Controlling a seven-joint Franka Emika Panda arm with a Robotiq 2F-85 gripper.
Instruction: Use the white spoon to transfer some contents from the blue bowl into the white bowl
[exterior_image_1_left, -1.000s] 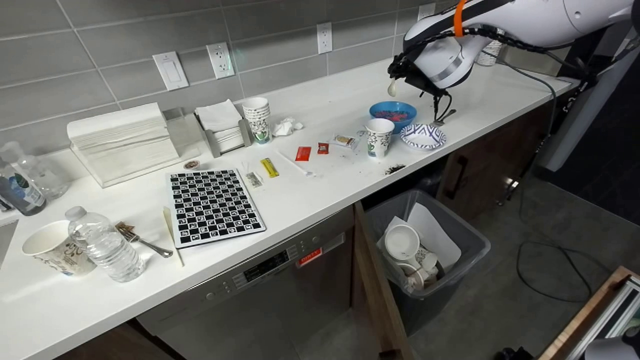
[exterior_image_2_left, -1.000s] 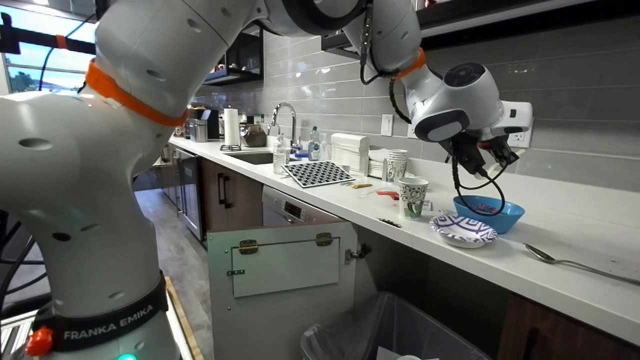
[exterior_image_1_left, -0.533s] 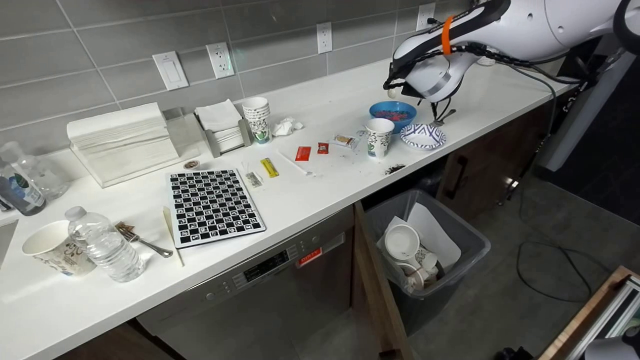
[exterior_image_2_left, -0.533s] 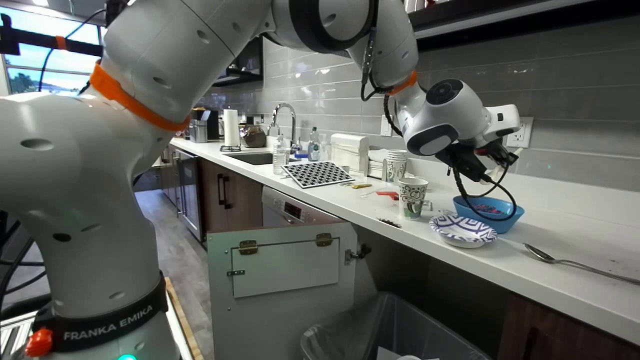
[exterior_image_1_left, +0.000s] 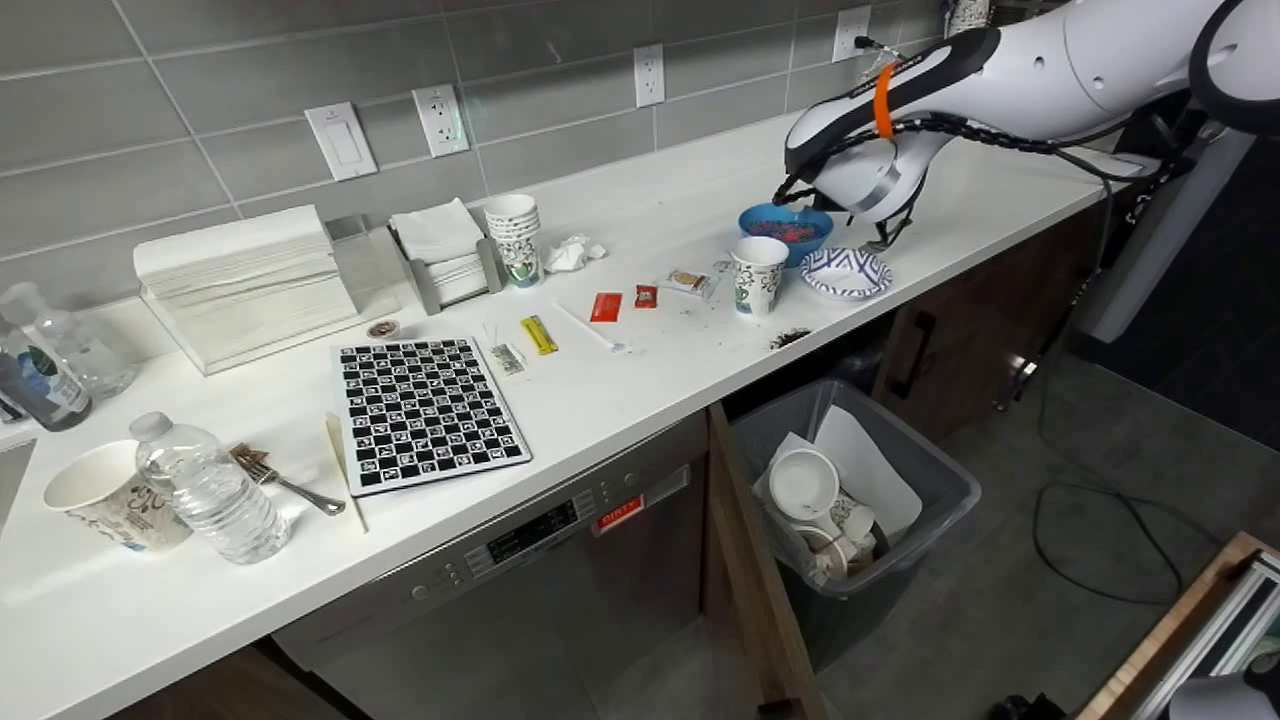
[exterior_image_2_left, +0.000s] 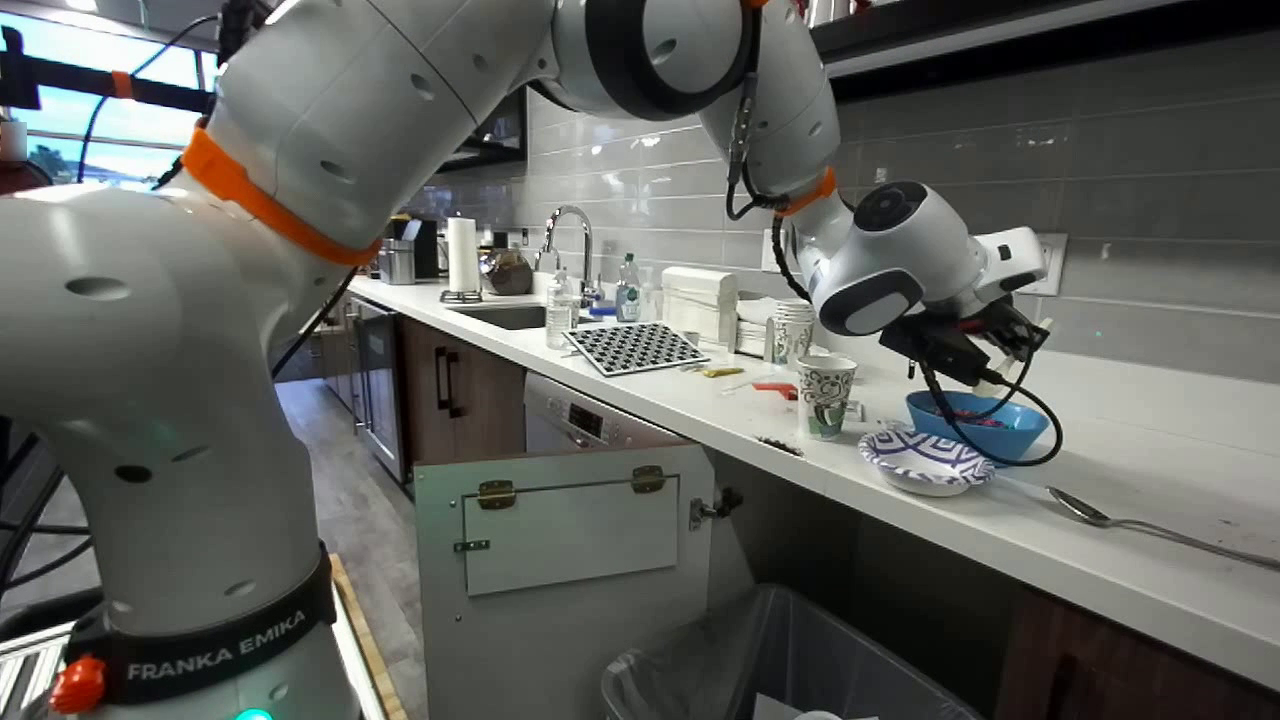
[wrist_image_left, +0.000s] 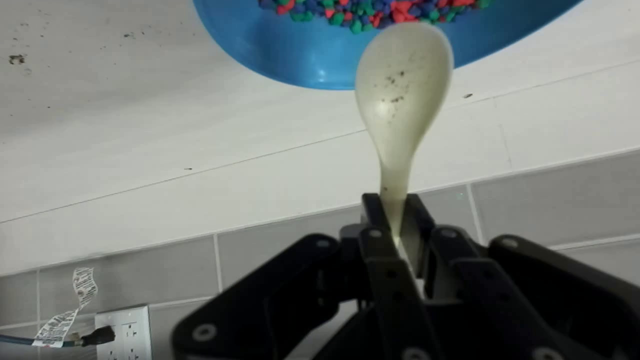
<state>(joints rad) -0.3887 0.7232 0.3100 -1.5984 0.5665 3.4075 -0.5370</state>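
My gripper (wrist_image_left: 397, 202) is shut on the handle of the white spoon (wrist_image_left: 406, 75), whose head points away from the fingers and shows a few dark specks. The light-blue bowl (exterior_image_1_left: 765, 218) holds red, blue and green bits; it also shows in the wrist view (wrist_image_left: 300, 60) and in an exterior view (exterior_image_2_left: 1020, 435). The spoon head is over or near the bowl's wall-side rim; its height is unclear. A white paper bowl with a blue-purple pattern (exterior_image_1_left: 846, 275) stands beside the blue bowl. A deep, cup-like white vessel with a printed pattern (exterior_image_1_left: 758, 278) stands beside both.
A metal spoon (exterior_image_2_left: 1100, 517) lies on the counter near the bowls. Red packets (exterior_image_1_left: 606, 307), a cup stack (exterior_image_1_left: 515, 240) and a checkered board (exterior_image_1_left: 430, 415) are farther along. A bin (exterior_image_1_left: 850, 500) stands below the counter's edge. The tiled wall rises behind.
The arm has come down with the spoon, bringing the gripper lower over the blue bowl. The spoon head, seen above the bowl earlier, is now hard to make out in an exterior view. The bowls stay put.
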